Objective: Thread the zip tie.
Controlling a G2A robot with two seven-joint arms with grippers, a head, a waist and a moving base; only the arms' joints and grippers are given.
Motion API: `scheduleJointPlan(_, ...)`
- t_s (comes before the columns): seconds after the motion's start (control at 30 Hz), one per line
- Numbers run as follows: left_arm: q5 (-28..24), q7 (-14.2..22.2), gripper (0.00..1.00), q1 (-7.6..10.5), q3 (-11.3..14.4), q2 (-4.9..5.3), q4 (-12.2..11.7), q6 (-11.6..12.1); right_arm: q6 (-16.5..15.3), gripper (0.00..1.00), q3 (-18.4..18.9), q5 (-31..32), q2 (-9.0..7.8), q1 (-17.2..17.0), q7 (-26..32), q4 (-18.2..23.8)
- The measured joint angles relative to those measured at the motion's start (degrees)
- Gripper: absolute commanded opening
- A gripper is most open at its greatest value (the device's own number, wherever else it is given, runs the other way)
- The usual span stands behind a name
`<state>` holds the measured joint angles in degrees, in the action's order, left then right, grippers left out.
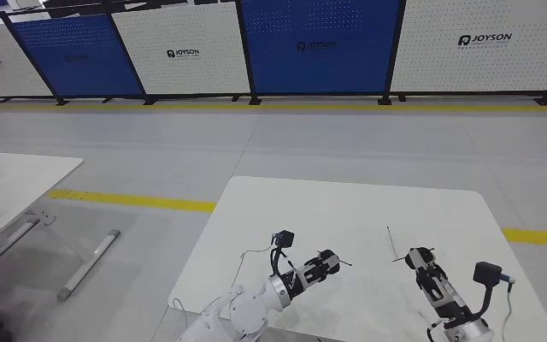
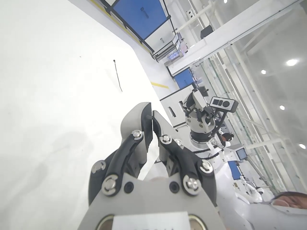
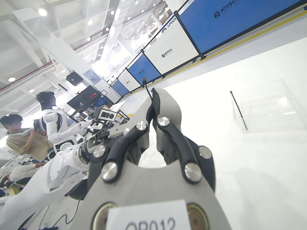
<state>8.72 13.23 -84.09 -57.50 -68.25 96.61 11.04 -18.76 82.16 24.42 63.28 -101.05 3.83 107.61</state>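
Right gripper (image 3: pixel 152 94): clamped on zip tie (image 3: pixel 146 87), head poking past fingertips. Left gripper (image 2: pixel 151 114): closed on another zip tie, poking out on both sides. Third zip tie (image 1: pixel 389 241): flat on table (image 1: pixel 342 205), between both grippers, well apart from every edge; grippers nearer front edge.

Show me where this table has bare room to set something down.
Free: the strip along the far edge of the table, beyond both grippers, and the left strip beside the left gripper. Crowded: between it and the right gripper, where a loose zip tie lies.
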Motion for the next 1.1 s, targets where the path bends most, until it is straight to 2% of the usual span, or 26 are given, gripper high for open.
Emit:
scheduleJointPlan(0.07,0.0,0.0,0.00,0.00,0.0,0.00,0.0,0.0,-0.4,0.00,0.0,0.2,0.07,-0.7,-0.8,0.0)
scheduleJointPlan(0.17,0.0,0.0,0.00,0.00,0.0,0.00,0.0,0.0,-0.8,0.00,-0.6,-1.2,0.22,-3.5,-3.5,1.0)
scheduleJointPlan(0.3,0.0,0.0,0.00,0.00,0.0,0.00,0.0,0.0,-0.7,0.00,-2.5,1.3,0.41,-6.9,-11.6,1.5)
scheduleJointPlan(0.37,0.0,0.0,0.00,0.00,0.0,0.00,0.0,0.0,-0.7,0.00,-4.0,2.7,0.51,-7.4,-15.2,1.1)
scheduleJointPlan(0.47,0.0,0.0,0.00,0.00,0.0,0.00,0.0,0.0,-0.7,0.00,-5.9,6.2,0.58,-6.8,-18.7,-1.2)
scheduleJointPlan(0.83,0.0,0.0,0.00,0.00,0.0,0.00,0.0,0.0,-0.1,0.00,-6.4,5.8,0.75,-6.2,-17.8,-0.6)
scheduleJointPlan(0.97,0.0,0.0,0.00,0.00,0.0,0.00,0.0,0.0,1.3,0.00,-9.6,6.7,1.40,-4.8,-17.9,-0.7)
scheduleJointPlan(1.1,0.0,0.0,0.00,0.00,0.0,0.00,0.0,0.0,3.9,0.00,-14.0,5.6,2.52,-0.8,-18.4,-4.0)
